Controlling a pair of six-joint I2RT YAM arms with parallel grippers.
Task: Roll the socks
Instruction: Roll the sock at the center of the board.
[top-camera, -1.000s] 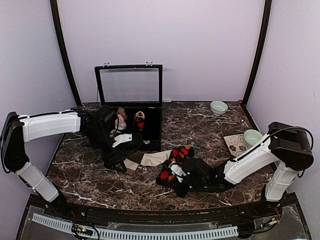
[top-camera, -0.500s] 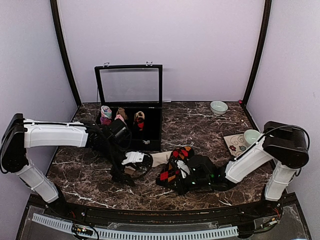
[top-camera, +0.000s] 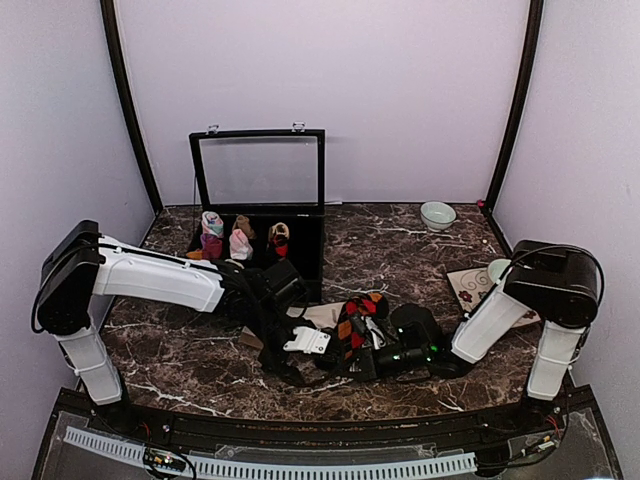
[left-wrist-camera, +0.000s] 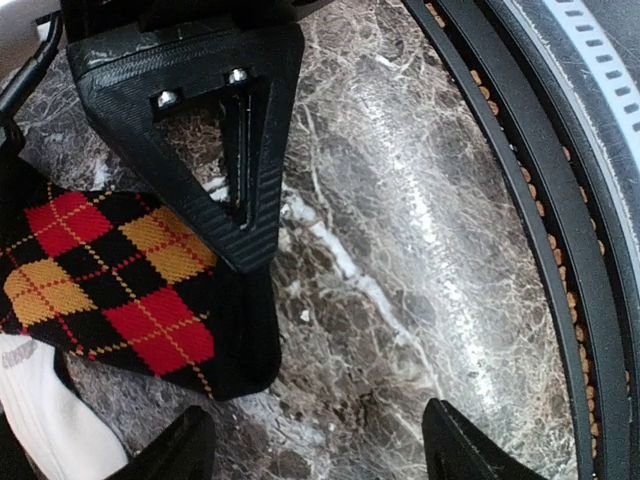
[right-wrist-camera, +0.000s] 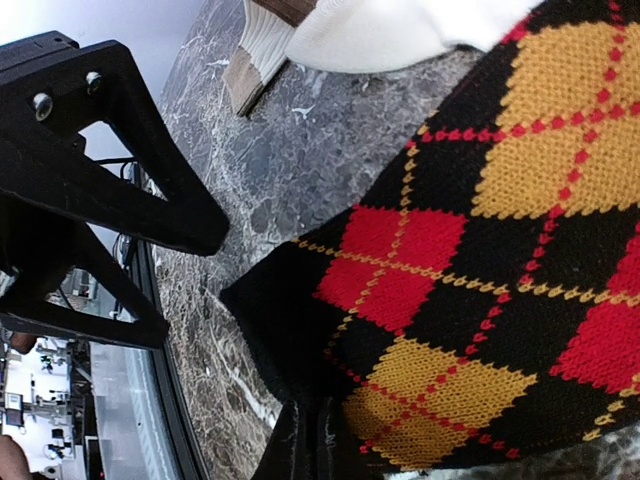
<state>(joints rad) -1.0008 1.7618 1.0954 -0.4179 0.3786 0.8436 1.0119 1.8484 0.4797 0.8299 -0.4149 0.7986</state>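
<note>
black socks with red and orange argyle diamonds (right-wrist-camera: 480, 250) lie flat on the dark veined marble tabletop (left-wrist-camera: 400, 250), their black edge pinched in the right gripper (right-wrist-camera: 308, 440), whose fingers are clamped tight on the fabric, probably to pin that end against sliding. left gripper (left-wrist-camera: 320, 455) hovers just beside that clamped corner, jaws spread wide with only bare marble between them, seemingly placed to take the free edge and start the roll. beyond both grippers, the cream ribbed sock with a brown cuff (right-wrist-camera: 390, 25) lies touching the argyle pair, unrolled.
</note>
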